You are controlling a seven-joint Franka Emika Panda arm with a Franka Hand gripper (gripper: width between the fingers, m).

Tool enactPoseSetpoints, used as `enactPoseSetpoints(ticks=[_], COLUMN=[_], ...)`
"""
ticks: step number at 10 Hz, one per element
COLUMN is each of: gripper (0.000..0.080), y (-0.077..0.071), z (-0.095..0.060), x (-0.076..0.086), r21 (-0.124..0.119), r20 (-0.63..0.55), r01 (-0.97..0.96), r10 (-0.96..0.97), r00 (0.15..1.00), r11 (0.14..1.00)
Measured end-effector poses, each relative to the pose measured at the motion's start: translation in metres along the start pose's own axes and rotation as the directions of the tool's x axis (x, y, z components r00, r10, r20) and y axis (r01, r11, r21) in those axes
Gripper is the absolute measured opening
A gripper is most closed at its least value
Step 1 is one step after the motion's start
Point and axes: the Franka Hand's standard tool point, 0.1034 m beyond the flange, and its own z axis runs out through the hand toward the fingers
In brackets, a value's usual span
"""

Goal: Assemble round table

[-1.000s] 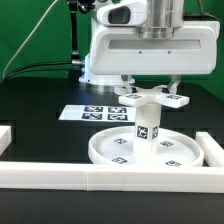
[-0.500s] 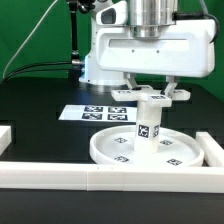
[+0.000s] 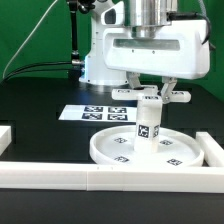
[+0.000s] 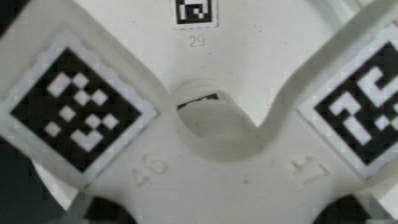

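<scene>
The large round disc (image 3: 101, 151) lies flat on the black table. The short cylinder post (image 3: 147, 128) stands upright at its middle. The four-armed cross piece (image 3: 151, 97) sits level on top of the post. My gripper (image 3: 152, 88) comes straight down over it, with a finger on either side of the hub, shut on the cross piece. In the wrist view the cross piece (image 4: 214, 130) fills the frame, with tagged arms spreading out and the post showing below through a gap between two of them. My fingertips show at the bottom edge there.
The marker board (image 3: 84, 113) lies behind the disc towards the exterior view's left. Long white rails run along the front (image 3: 100, 180), the right (image 3: 212, 150) and the left (image 3: 5, 135). A cable hangs at the back left.
My hand has turned a good way about its vertical axis with the cross piece in it. The arms of the cross have swung round with my hand. The post and disc have stayed put.
</scene>
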Motion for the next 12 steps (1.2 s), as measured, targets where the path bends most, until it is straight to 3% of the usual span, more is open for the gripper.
enactPoseSetpoints(ticks=[1,3,5,8,10,12], gripper=[0.0450,0.0450,0.0450,0.0450,0.0450,0.0609], y=[0.0002,0.0005,-0.0010,-0.0021,-0.0020,-0.0004], z=[0.0003,0.0003,0.0001,0.0002,0.0000,-0.0057], x=[0.0003,0.0011,0.0007,0.0023,0.0028,0.0048], r21=[0.007,0.047,0.069,0.068,0.068,0.059], r20=[0.007,0.026,0.036,0.053,0.056,0.067], r01=[-0.092,-0.325,-0.566,-0.767,-0.771,-0.721], r10=[0.092,0.324,0.565,0.766,0.769,0.718], r00=[0.996,0.946,0.825,0.641,0.636,0.693], r11=[0.996,0.944,0.822,0.638,0.633,0.690])
